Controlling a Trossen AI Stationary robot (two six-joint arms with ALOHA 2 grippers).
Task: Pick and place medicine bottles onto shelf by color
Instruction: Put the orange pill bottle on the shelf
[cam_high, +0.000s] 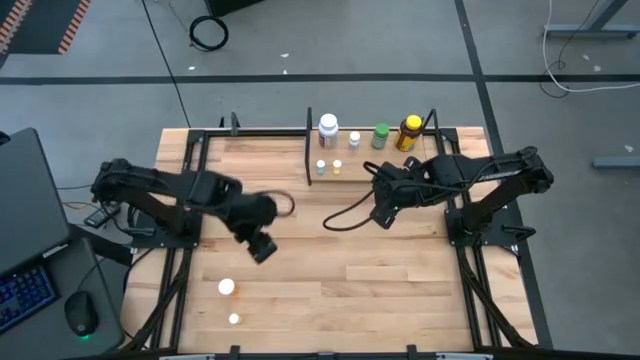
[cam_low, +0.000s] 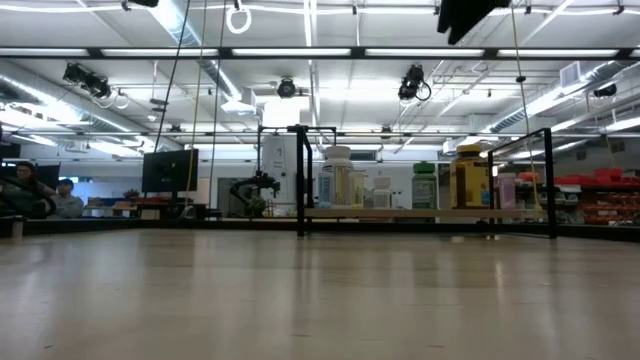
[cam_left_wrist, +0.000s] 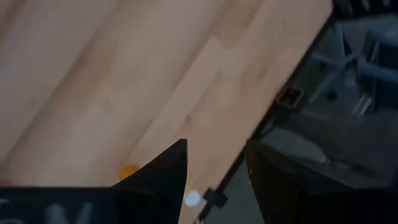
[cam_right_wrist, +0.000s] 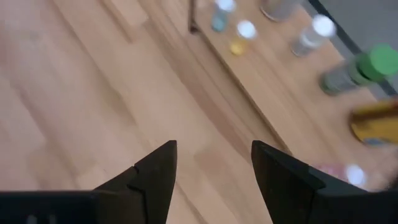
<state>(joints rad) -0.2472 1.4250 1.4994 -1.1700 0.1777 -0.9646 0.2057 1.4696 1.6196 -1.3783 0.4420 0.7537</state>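
Two tiny bottles lie loose on the desk (cam_high: 400, 290), pale butcher-block planks on a black frame over grey concrete floor: an orange-and-white one (cam_high: 226, 287) and a smaller white one (cam_high: 234, 319), lower left of the high view. The shelf (cam_high: 365, 170), a narrow light plank between thin black posts, sits at upper centre with the white labelled bottle (cam_high: 328, 130), green bottle (cam_high: 381, 135) and dark yellow-capped bottle (cam_high: 409, 133). Left claw (cam_high: 262, 248), centre-left, fingers apart, empty. Right claw (cam_high: 383, 215), below the shelf, fingers apart, empty.
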